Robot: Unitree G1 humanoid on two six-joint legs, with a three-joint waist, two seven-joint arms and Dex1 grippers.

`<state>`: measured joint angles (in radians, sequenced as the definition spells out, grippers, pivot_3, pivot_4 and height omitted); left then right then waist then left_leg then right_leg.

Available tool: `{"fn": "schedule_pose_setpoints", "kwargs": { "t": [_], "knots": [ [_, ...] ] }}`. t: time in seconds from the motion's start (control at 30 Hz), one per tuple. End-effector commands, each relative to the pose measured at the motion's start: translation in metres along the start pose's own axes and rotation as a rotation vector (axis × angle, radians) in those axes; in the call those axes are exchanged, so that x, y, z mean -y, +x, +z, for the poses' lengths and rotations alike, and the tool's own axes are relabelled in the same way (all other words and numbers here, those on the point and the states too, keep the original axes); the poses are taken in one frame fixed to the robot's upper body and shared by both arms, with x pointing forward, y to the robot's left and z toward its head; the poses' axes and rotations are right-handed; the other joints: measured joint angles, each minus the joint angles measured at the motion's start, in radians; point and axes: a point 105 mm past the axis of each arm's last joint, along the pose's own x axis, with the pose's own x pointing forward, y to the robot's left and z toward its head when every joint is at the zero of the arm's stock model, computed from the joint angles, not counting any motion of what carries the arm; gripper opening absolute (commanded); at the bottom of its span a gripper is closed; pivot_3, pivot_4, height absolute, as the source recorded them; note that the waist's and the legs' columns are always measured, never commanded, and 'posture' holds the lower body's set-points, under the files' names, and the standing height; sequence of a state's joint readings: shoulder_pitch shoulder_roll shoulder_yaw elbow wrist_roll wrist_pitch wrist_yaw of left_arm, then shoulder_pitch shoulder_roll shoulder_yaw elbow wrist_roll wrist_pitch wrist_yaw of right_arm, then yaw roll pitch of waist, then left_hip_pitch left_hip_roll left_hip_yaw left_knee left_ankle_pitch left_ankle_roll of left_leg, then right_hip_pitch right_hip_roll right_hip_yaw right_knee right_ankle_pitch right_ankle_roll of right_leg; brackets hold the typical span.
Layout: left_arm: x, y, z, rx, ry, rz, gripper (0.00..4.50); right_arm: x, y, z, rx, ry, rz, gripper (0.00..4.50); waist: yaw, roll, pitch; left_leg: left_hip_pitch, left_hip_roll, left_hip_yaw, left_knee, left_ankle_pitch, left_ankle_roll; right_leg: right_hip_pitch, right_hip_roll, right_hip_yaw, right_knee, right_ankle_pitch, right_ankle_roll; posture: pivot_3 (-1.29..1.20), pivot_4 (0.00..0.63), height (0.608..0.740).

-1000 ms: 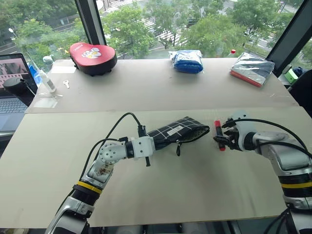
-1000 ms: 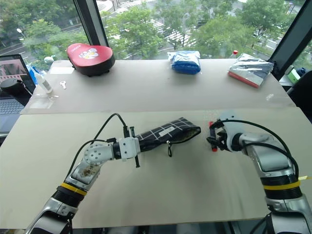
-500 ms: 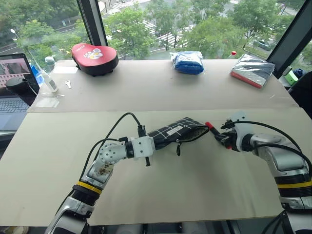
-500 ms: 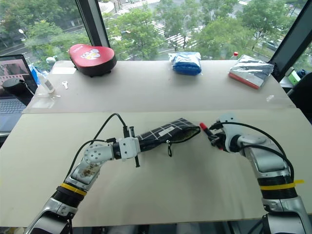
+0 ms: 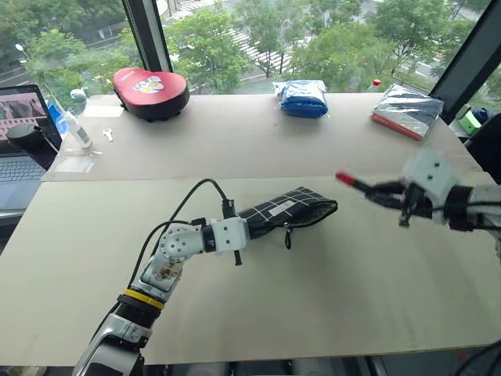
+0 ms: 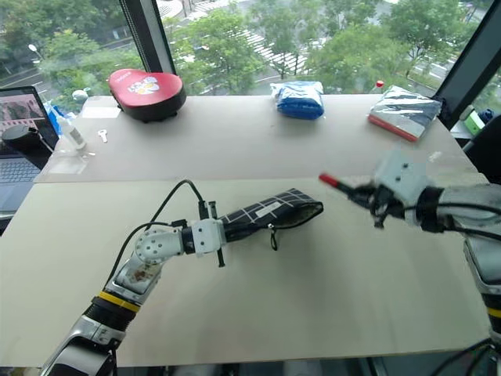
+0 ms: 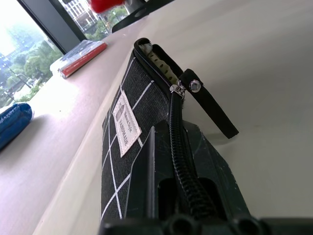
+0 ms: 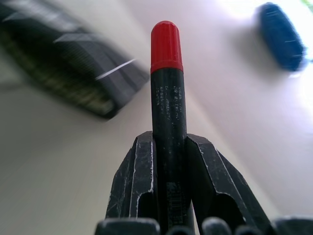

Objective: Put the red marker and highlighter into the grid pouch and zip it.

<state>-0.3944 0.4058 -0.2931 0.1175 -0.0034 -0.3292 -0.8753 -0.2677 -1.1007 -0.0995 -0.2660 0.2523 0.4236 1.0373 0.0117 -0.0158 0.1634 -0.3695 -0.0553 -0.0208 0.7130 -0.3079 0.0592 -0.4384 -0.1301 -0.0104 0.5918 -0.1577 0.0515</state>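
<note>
Red marker [image 8: 166, 122] clamped in right tool [image 5: 381, 190], held above table [image 5: 329, 274] beside pouch mouth | grid pouch [image 5: 290, 211] gripped by closed left tool [image 5: 241, 232], unzipped | insertion, highlighter, zipping left

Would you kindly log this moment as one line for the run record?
left gripper: shut on grid pouch | right gripper: shut on red marker, off the table | pouch mouth: open
</note>
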Motion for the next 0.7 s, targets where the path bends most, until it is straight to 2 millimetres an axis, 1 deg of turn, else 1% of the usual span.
{"fn": "schedule_pose_setpoints", "kwargs": {
  "t": [0.03, 0.1, 0.2, 0.27, 0.33, 0.57, 0.7],
  "knots": [
    [-0.007, 0.001, 0.010, 0.046, 0.032, 0.013, 0.00, -0.019, 0.001, 0.002, -0.067, -0.174, 0.105, 0.50, -0.001, 0.000, 0.000, 0.000, 0.000, 0.000, 0.000, 0.000, 0.000, 0.000, 0.000, 0.000, -0.001, 0.000, 0.000, 0.00, 0.150, 0.740],
    [-0.007, 0.001, 0.010, 0.045, 0.032, 0.013, 0.00, -0.025, 0.006, 0.001, -0.074, -0.220, 0.123, 0.50, -0.002, 0.000, 0.000, 0.001, 0.000, 0.000, 0.000, 0.000, 0.000, 0.000, 0.000, 0.000, -0.001, 0.000, 0.000, 0.00, 0.150, 0.740],
    [-0.007, 0.001, 0.009, 0.047, 0.030, 0.014, 0.00, -0.030, 0.015, 0.008, -0.046, -0.243, 0.129, 0.50, -0.002, 0.000, 0.000, 0.000, 0.001, 0.000, 0.000, 0.001, -0.001, -0.001, 0.000, 0.000, 0.000, 0.000, 0.000, 0.00, 0.150, 0.740],
    [-0.007, 0.001, 0.009, 0.047, 0.029, 0.015, 0.00, -0.029, 0.020, 0.013, -0.021, -0.244, 0.114, 0.50, -0.001, -0.001, 0.000, 0.000, 0.000, 0.000, 0.000, 0.001, -0.002, -0.001, 0.000, 0.000, 0.000, 0.000, 0.000, 0.00, 0.150, 0.740],
    [-0.006, 0.000, 0.010, 0.047, 0.030, 0.013, 0.00, -0.028, 0.022, 0.014, -0.024, -0.254, 0.120, 0.50, 0.000, -0.001, 0.000, 0.000, 0.000, 0.000, 0.000, 0.001, -0.002, -0.001, 0.000, 0.000, 0.000, 0.000, 0.000, 0.00, 0.150, 0.740],
    [-0.006, 0.001, 0.011, 0.048, 0.033, 0.012, 0.00, -0.020, 0.023, 0.019, -0.025, -0.280, 0.110, 0.50, 0.001, -0.001, 0.000, 0.000, 0.000, -0.001, 0.000, 0.001, -0.003, -0.001, 0.000, 0.000, -0.001, 0.000, 0.000, 0.00, 0.150, 0.740],
    [-0.006, 0.003, 0.011, 0.051, 0.034, 0.010, 0.00, -0.022, 0.032, 0.020, -0.036, -0.332, 0.121, 0.50, 0.000, -0.001, 0.000, 0.000, 0.000, -0.001, 0.000, 0.001, -0.003, -0.001, 0.000, 0.000, -0.001, 0.000, 0.000, 0.00, 0.150, 0.740]
  ]
}}
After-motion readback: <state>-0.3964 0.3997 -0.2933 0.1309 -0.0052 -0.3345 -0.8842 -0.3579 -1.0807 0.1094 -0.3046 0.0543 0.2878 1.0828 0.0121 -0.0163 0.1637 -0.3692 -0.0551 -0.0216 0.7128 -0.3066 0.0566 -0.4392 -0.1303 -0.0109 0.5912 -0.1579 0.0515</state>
